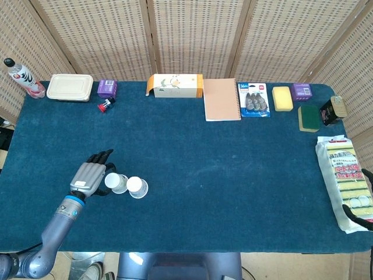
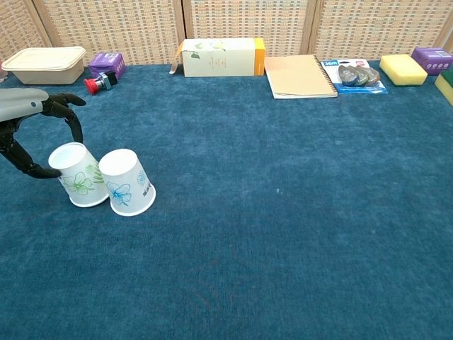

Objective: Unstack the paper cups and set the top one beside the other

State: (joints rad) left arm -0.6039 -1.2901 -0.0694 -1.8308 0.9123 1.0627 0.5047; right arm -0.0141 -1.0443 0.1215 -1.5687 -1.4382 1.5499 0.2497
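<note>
Two white paper cups stand side by side and touching on the blue cloth at the front left. The green-print cup (image 2: 79, 176) (image 1: 118, 182) is on the left and the blue-print cup (image 2: 127, 183) (image 1: 138, 187) on the right. My left hand (image 1: 90, 175) (image 2: 32, 131) reaches in from the left and holds the green-print cup, fingers curved over its far side and thumb on its near side. My right hand (image 1: 356, 214) shows only as dark fingers at the far right edge, beside the sponge pack; its fingers are too cut off to read.
Along the back edge lie a bottle (image 1: 20, 77), a lidded box (image 1: 70, 87), a tea carton (image 1: 175, 86), a notebook (image 1: 221, 99), a tape pack (image 1: 254, 100) and sponges (image 1: 282, 98). A long sponge pack (image 1: 344, 181) lies at the right.
</note>
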